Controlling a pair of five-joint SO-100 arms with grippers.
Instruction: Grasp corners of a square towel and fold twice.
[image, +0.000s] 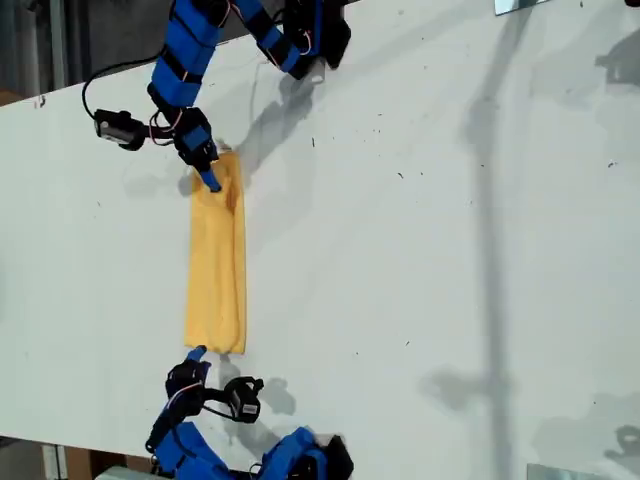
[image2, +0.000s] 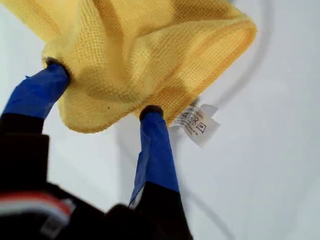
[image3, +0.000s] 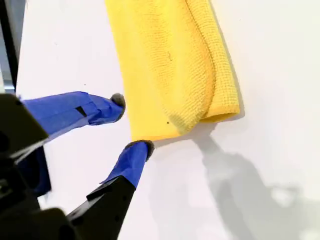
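Towel (image: 216, 265) lies folded into a narrow strip on the white tabletop (image: 420, 250), toward the exterior view's left. At its near end my second pincer (image3: 134, 122) stands spread beside the corner (image3: 142, 132), one tip touching the hem. At the far end my first pincer (image2: 102, 92) pinches bunched cloth, a tag (image2: 195, 124) hanging out. Bare tabletop spreads wide toward the exterior view's right.

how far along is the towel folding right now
Both folds look done: the towel lies as a long narrow strip on the table. In hand: my first hand has its fingers pressed into the bunched end by the care label, and my second hand is open at the other end's corner, not gripping. Left: moving the hands away.
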